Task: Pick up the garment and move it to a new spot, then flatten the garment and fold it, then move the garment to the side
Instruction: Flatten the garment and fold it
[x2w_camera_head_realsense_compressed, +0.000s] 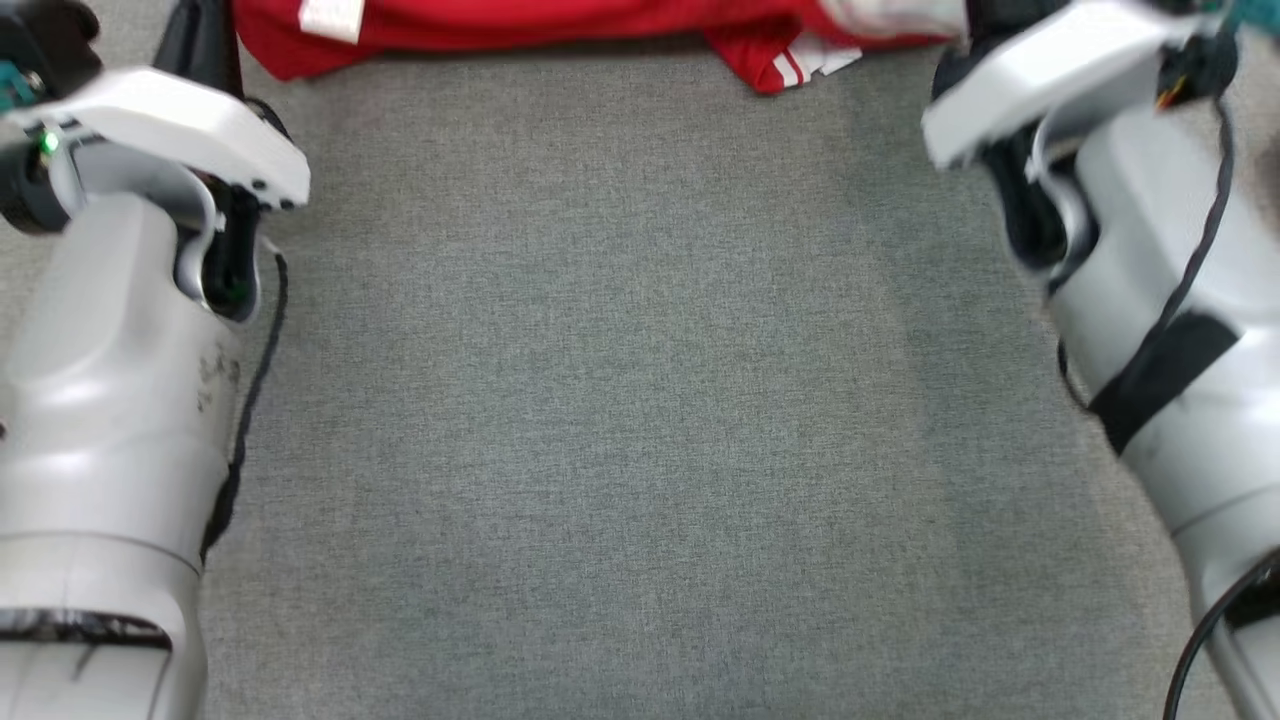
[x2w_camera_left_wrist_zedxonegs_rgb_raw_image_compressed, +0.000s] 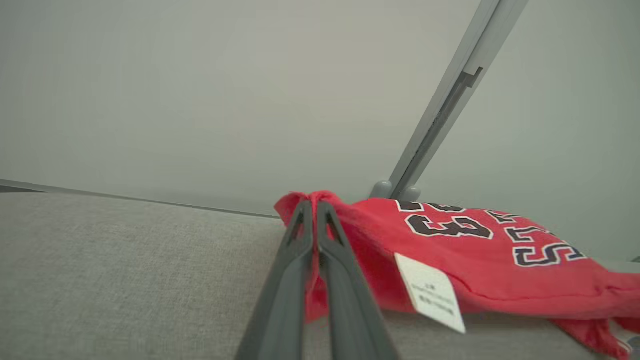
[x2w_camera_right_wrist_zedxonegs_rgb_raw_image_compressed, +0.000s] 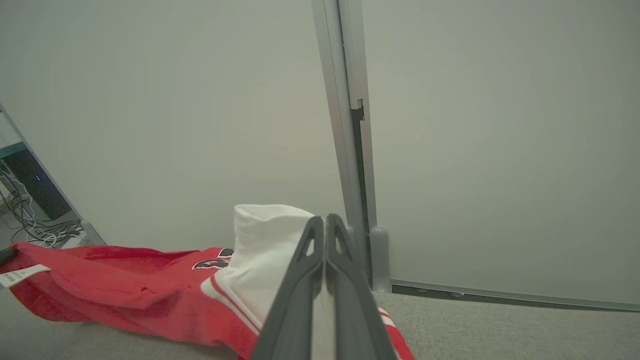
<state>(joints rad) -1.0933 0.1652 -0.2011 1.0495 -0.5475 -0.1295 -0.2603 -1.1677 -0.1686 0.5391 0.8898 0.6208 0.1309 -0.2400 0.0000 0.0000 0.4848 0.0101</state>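
Note:
The garment is a red jersey with black-and-white lettering, a white side panel and a white tag; it is held up off the grey table, stretched between my two grippers. In the left wrist view my left gripper is shut on a bunched red corner of the garment. In the right wrist view my right gripper is shut on the white part of the garment, which stands up beside the fingers. The head view shows both pale forearms, the left arm and the right arm, reaching to the garment's ends.
The grey fabric table top stretches wide between the arms. A pale partition wall with a grey metal post stands just behind the garment. Cables and a dark box sit at the far left of the right wrist view.

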